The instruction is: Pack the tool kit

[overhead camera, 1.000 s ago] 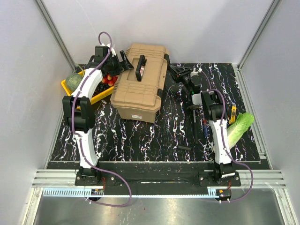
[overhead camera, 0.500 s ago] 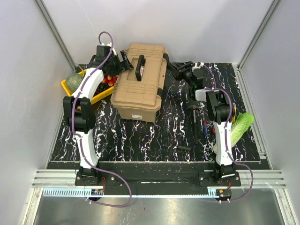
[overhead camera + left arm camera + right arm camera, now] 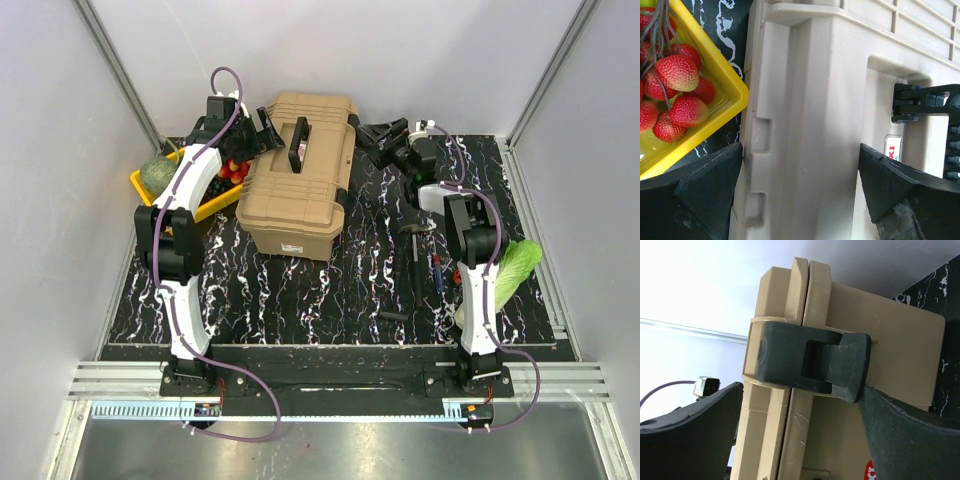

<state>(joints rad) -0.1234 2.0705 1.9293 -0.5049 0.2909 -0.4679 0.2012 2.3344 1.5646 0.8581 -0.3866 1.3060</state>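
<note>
The tan toolbox (image 3: 300, 180) of the tool kit stands upright at the back left of the mat, its black handle (image 3: 299, 145) on top. My left gripper (image 3: 262, 132) is open at its far left corner, its fingers astride the lid's rim (image 3: 805, 125) and holding nothing. My right gripper (image 3: 378, 140) is open at the box's far right side. In the right wrist view its fingers (image 3: 910, 440) flank the box's end (image 3: 830, 440) just under a black latch (image 3: 812, 362) that lies across the lid seam. Small hand tools (image 3: 416, 252) lie loose on the mat.
A yellow tray (image 3: 205, 208) with strawberries (image 3: 677, 75) and a green vegetable (image 3: 157, 172) sits against the box's left side. A lettuce (image 3: 510, 265) lies at the right edge. A small dark piece (image 3: 392, 316) lies near the front. White walls enclose the table.
My right gripper has opened wide and moved back toward the far right corner of the toolbox. The left arm and the box have not moved.
</note>
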